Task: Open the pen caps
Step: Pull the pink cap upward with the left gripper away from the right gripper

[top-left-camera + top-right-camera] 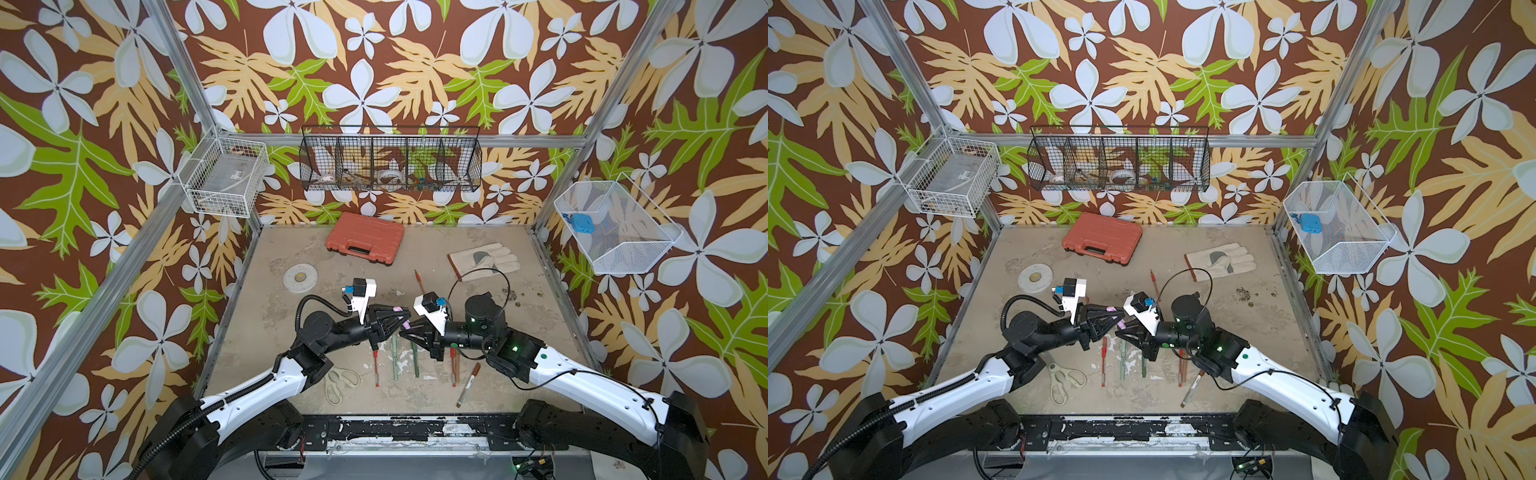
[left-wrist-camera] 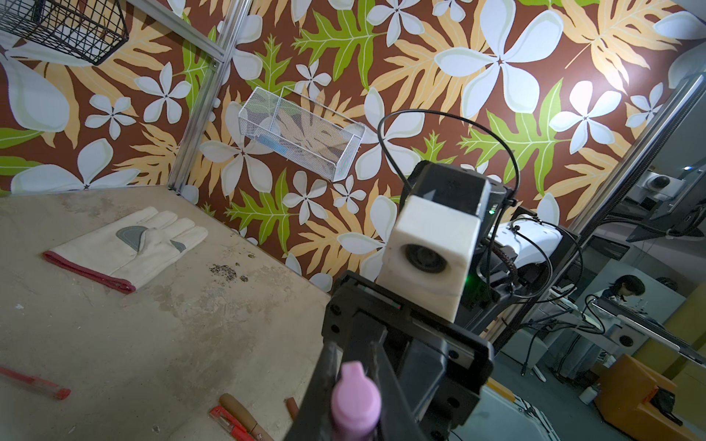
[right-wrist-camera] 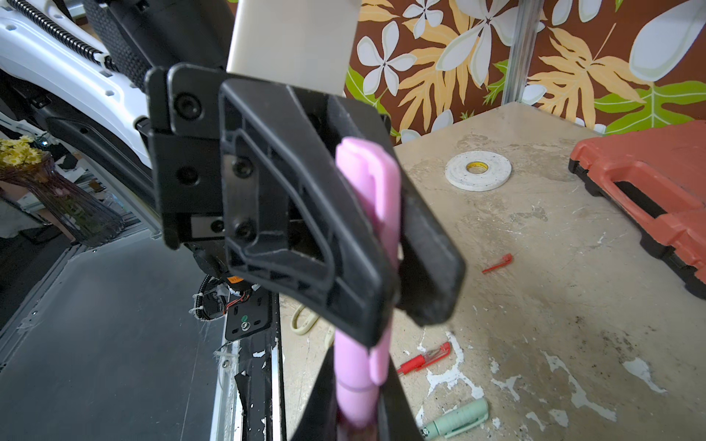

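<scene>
One pink capped pen (image 3: 372,191), tape roll (image 3: 494,172) label blurred

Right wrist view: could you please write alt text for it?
A pink pen is clamped by both black pincers: the right pincer nearest the camera, the left pincer beyond it. Behind, on a table, lie a tape roll, an orange case and a green pen.
</scene>
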`<state>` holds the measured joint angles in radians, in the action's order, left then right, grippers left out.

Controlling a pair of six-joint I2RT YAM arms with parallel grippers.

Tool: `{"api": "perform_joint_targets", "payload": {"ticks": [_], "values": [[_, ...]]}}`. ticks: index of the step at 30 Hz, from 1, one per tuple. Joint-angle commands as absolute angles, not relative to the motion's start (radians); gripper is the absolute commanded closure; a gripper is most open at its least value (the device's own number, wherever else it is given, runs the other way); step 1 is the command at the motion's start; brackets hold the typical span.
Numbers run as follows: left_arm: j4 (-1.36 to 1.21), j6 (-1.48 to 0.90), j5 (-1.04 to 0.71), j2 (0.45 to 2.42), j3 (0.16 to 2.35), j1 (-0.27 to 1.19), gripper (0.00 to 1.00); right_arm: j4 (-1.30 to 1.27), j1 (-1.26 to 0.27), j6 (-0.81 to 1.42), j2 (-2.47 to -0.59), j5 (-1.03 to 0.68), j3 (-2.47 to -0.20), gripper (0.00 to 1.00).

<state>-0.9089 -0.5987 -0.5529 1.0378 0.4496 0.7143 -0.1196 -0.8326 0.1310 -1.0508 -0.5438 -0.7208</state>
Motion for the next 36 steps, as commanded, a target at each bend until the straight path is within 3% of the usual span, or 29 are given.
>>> {"api": "perform_joint_targets", "payload": {"ticks": [1, 5, 12, 27, 31, 36], "values": [[-0.954, -0.603, -0.571, 1.039, 0.453, 0.715, 1.0, -0.146, -0.834, 0.129, -1.05, -0.533, -0.725, 0.92], [-0.953, -0.606, -0.562, 1.042, 0.453, 0.715, 1.0, -0.138, -0.834, 0.117, -1.046, -0.519, -0.725, 1.0], [-0.861, -0.613, -0.456, 1.032, 0.471, 0.715, 1.0, -0.14, -0.839, 0.118, -1.027, -0.404, -0.716, 1.0], [-0.792, -0.638, -0.275, 0.988, 0.453, 0.714, 1.0, -0.12, -1.133, 0.038, -1.08, 0.389, -0.743, 1.0], [-0.797, -0.637, -0.266, 0.974, 0.445, 0.713, 1.0, -0.148, -1.125, 0.043, -1.069, 0.287, -0.724, 1.0], [-0.801, -0.621, -0.278, 0.969, 0.443, 0.713, 1.0, -0.174, -0.986, 0.107, -1.01, -0.047, -0.685, 1.0]]}}
